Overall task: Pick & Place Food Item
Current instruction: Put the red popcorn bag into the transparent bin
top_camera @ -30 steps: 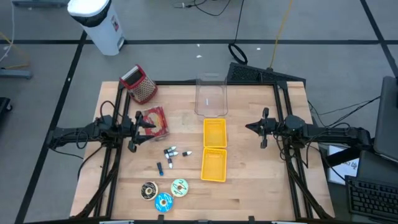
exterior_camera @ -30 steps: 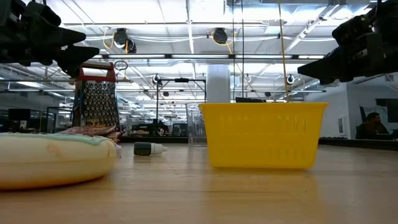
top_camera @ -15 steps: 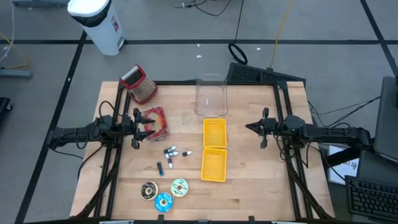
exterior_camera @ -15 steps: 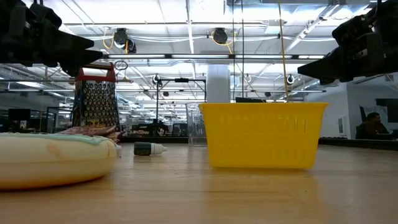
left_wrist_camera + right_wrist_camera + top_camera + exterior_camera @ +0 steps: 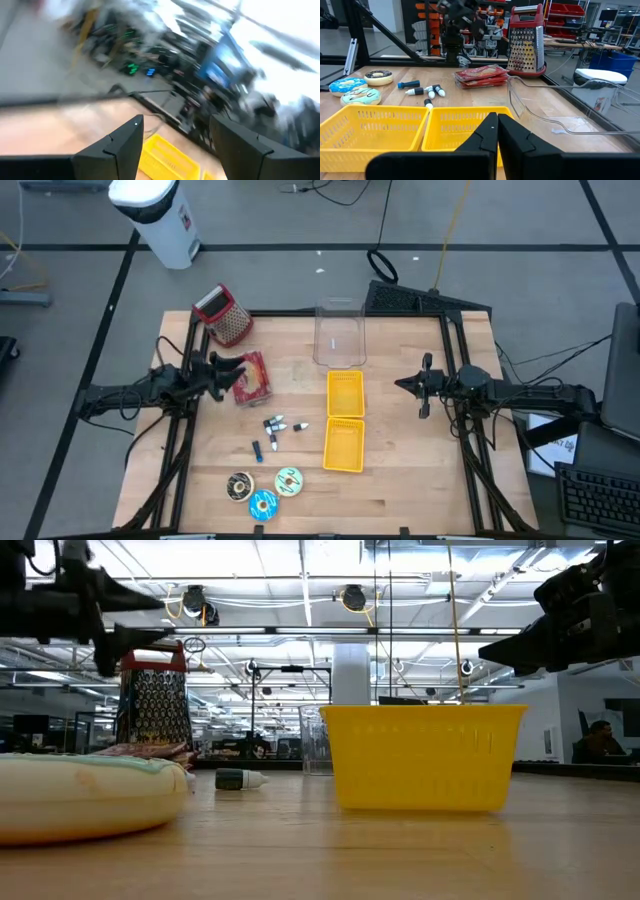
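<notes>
The food items lie on the wooden table: a red sealed food pack point(image 5: 251, 377) at the left and three donuts point(image 5: 263, 491) near the front edge. Two yellow baskets point(image 5: 344, 418) stand end to end at the middle. My left gripper point(image 5: 231, 369) hovers open above the table, level, just left of the red pack and touching nothing; its fingers point(image 5: 118, 145) stand wide apart in its wrist view. My right gripper point(image 5: 403, 385) hangs shut above the table to the right of the baskets, its fingertips point(image 5: 496, 126) together.
A red-topped box grater point(image 5: 225, 315) stands at the far left corner. A clear plastic container point(image 5: 338, 335) sits beyond the baskets. Several small bottles point(image 5: 275, 427) lie between the pack and the donuts. Bare wood stretches right of the baskets.
My left gripper has rolled about its own pointing line and swung its fingertips a little toward the far edge, staying open over the same spot. My right arm has kept still.
</notes>
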Action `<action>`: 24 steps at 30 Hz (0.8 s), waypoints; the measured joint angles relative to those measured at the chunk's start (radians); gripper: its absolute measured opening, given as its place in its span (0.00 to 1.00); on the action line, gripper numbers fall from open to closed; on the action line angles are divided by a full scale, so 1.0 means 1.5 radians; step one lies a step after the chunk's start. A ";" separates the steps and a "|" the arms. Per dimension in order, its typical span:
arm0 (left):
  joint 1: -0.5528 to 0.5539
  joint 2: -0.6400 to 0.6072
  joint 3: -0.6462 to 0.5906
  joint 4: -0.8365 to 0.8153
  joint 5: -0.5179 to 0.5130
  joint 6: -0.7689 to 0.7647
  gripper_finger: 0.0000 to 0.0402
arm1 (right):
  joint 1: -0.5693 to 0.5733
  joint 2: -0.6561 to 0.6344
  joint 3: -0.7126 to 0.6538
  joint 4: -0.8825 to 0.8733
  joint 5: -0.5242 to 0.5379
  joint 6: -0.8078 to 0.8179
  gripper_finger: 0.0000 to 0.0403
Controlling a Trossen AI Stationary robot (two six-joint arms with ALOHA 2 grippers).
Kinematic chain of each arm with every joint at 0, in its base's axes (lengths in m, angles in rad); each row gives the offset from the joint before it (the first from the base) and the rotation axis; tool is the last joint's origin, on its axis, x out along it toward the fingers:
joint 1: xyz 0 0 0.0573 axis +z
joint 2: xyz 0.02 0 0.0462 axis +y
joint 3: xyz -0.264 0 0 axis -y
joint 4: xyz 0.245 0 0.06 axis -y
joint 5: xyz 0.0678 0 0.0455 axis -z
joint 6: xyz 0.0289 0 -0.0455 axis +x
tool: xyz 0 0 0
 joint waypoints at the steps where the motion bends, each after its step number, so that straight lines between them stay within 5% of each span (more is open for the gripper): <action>1: 0.000 0.000 0.000 -0.014 -0.016 -0.032 0.57 | 0.000 0.000 0.000 0.000 0.000 0.000 0.01; 11: 0.035 0.073 0.065 -0.185 -0.026 -0.194 0.57 | 0.000 0.000 0.000 0.000 0.000 0.000 0.01; 19: 0.118 0.252 0.213 -0.528 -0.050 -0.317 0.57 | 0.000 0.000 0.000 0.000 0.000 0.000 0.01; 24: 0.169 0.370 0.228 -0.549 -0.064 -0.332 0.57 | 0.000 0.000 0.000 0.000 0.000 0.000 0.01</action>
